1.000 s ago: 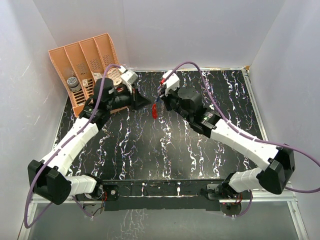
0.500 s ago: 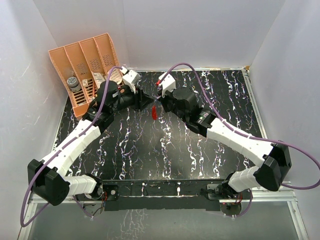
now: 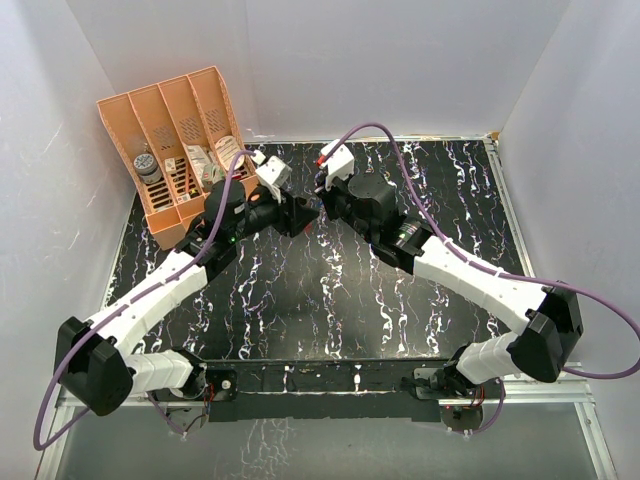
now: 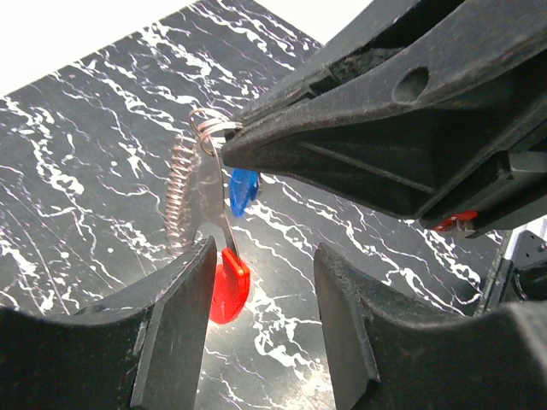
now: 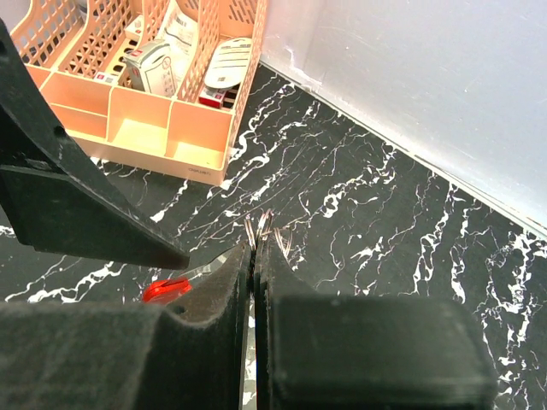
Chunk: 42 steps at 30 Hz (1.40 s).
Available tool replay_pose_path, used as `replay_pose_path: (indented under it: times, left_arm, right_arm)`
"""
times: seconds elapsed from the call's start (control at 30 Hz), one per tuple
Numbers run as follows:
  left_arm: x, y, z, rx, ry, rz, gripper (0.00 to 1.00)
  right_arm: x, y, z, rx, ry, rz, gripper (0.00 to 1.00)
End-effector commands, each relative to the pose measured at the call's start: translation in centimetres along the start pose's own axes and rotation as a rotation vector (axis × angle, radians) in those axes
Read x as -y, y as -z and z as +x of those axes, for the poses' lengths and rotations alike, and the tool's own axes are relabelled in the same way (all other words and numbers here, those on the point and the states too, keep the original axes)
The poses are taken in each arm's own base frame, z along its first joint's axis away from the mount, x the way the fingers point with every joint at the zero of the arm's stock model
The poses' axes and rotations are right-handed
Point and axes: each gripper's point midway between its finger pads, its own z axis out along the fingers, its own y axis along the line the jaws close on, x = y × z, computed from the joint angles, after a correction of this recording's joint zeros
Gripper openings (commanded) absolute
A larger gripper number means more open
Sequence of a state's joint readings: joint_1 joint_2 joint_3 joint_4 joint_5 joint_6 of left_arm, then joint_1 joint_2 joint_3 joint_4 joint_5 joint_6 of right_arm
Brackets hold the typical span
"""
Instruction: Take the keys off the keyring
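Left wrist view is showing me why I am holding things this way: my right gripper [image 4: 227,147] is keeping its jaws clamped together on the thin silvery loop of the keyring [image 4: 205,128], lifting it so that whatever is threaded on it is dangling free below that gripper's tip instead of lying flat on the black marbled table [image 4: 77,145]. Just under the right gripper a blue-headed key [image 4: 243,190] is hanging, I am making out only this one, with the red fob [image 4: 227,286] lower still and a silvery coil spring [image 4: 177,201] drooping just beside the tip. My left gripper [image 4: 265,260] is standing with its jaws apart and gripping nothing, lined up beneath the right gripper so that the fob and key are sitting in the gap ahead; I judge I am readying it to take hold of the key and work it off the loop. A second ago this left gripper was pinched shut and already sitting close to the right gripper; since then it has moved only a little and spread open, and overhead it is now covering the fob that was showing below the right gripper, which has been staying clamped throughout.
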State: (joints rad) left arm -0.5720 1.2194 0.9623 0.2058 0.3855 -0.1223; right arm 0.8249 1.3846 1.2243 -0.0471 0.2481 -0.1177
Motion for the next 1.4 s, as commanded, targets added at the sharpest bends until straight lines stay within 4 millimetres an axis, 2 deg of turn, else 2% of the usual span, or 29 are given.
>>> replay_pose_path:
  times: [0.0, 0.13, 0.37, 0.63, 0.9, 1.0, 1.07, 1.13, 1.33, 1.37]
  left_arm:
    - [-0.1, 0.6, -3.0, 0.113, -0.078, -0.037, 0.47]
    - [-0.3, 0.3, -3.2, 0.143, -0.092, -0.048, 0.45]
    - [-0.7, -1.1, -1.9, 0.102, -0.096, -0.058, 0.38]
    - [-1.1, -1.5, -1.8, 0.115, -0.132, -0.109, 0.33]
    - [-1.3, -1.3, -2.9, 0.181, -0.151, -0.131, 0.23]
    - [-0.8, -1.2, -3.3, 0.224, -0.178, -0.102, 0.21]
    - [-0.6, -0.9, -3.7, 0.248, -0.196, -0.094, 0.14]
    - [-1.0, -0.5, -4.0, 0.25, -0.198, -0.125, 0.0]
    - [-2.1, 0.5, -4.8, 0.178, -0.294, -0.202, 0.0]
    - [-2.3, 0.6, -5.0, 0.164, -0.318, -0.209, 0.0]
  right_arm:
    - [0.6, 1.4, -6.3, 0.184, -0.07, 0.011, 0.0]
    - [0.5, 1.6, -6.6, 0.189, -0.077, 0.003, 0.0]
    - [0.5, 2.2, -6.9, 0.196, -0.083, -0.001, 0.0]
    - [0.1, 2.8, -7.4, 0.208, -0.095, -0.024, 0.0]
    - [-0.3, 3.2, -7.6, 0.214, -0.11, -0.047, 0.0]
    - [-0.3, 3.3, -7.5, 0.213, -0.113, -0.05, 0.0]
    - [-0.3, 3.3, -7.4, 0.21, -0.113, -0.046, 0.0]
    - [-0.2, 3.3, -7.1, 0.206, -0.111, -0.039, 0.0]
    - [0.2, 3.3, -6.7, 0.207, -0.104, -0.016, 0.0]
    - [0.2, 3.2, -6.6, 0.206, -0.101, -0.013, 0.03]
